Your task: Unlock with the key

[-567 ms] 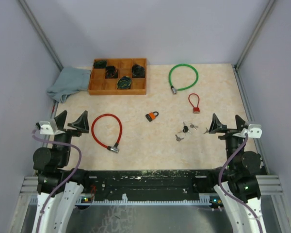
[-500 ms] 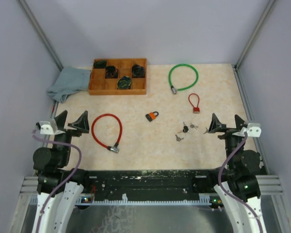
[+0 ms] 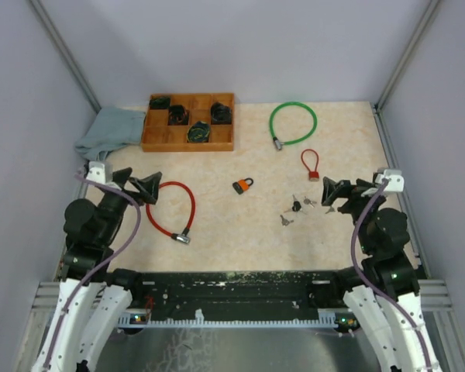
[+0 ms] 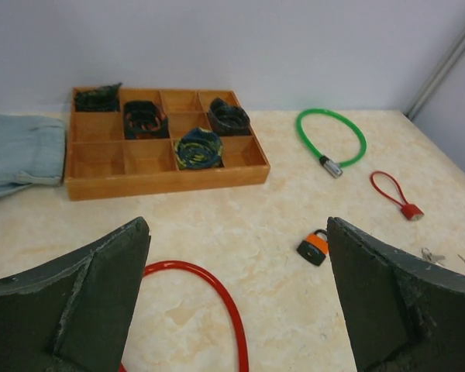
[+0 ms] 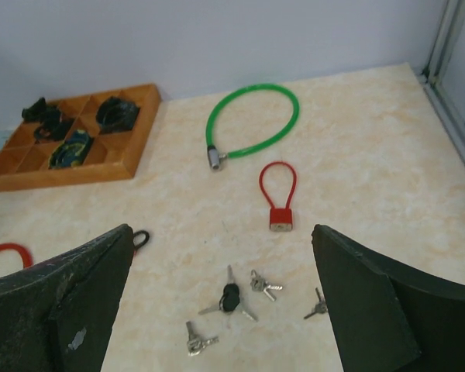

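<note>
Since a moment ago the left gripper (image 3: 137, 184) and right gripper (image 3: 345, 190) have both swung in twd the orange padlock (image 3: 244, 185), one left of it, other right. Jaws wide on both, nothing held. Keys (image 3: 296, 205) lie just right of the padlock, on the arms' side. Best to find the matching key first, then pinch it by the head so the blade stays free.

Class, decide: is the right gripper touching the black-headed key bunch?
Apart. The right wrist view shows the black-headed key bunch lying between the right gripper's open fingers, with other keys on both sides.
</note>
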`<state>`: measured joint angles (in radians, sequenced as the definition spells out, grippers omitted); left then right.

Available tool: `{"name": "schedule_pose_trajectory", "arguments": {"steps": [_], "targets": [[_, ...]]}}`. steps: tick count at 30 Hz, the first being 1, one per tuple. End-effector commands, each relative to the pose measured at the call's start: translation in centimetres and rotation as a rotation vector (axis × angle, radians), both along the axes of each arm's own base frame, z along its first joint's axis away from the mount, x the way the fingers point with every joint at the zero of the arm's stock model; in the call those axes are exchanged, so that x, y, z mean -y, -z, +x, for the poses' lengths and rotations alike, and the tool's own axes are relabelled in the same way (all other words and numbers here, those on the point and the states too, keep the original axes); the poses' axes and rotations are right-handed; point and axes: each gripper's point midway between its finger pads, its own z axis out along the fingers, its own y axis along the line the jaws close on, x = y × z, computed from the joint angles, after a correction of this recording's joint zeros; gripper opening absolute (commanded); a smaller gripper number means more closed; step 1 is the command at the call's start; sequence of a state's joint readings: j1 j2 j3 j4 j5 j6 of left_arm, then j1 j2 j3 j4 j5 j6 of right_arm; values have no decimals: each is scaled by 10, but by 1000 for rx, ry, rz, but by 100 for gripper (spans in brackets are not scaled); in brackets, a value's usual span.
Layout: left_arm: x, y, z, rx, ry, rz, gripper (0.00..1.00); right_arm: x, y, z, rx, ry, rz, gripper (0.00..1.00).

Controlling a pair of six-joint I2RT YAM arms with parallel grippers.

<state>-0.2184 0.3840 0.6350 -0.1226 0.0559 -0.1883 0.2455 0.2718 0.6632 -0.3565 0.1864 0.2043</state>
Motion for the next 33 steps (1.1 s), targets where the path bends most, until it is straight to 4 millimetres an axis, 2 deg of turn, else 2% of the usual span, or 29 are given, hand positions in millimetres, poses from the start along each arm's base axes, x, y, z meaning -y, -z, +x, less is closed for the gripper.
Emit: {"name": "schedule_pose_trajectory", "arguments": {"steps": [1,5,9,13,16,21,25,28,33], "targets": [[29,15,12,-140,142,4,100,-16,28,15,-169,-44,52,97],[46,34,29,-272,210,7,100,-35,72,30,-340,-111,61,98],[68,56,40,-354,327,28,100,-48,105,40,-467,-142,88,98],[83,102,57,-548,402,48,99,-61,132,46,-525,-191,121,98],[95,126,68,-676,447,37,97,-62,141,50,-535,-188,120,98],[134,161,82,-802,492,96,95,-64,156,53,-575,-198,95,98],[171,176,96,-819,512,194,95,-68,164,52,-582,-227,97,98],[190,192,112,-819,518,277,95,-70,167,50,-584,-240,99,98],[216,222,133,-814,520,534,94,-71,173,48,-586,-242,107,98]]}}
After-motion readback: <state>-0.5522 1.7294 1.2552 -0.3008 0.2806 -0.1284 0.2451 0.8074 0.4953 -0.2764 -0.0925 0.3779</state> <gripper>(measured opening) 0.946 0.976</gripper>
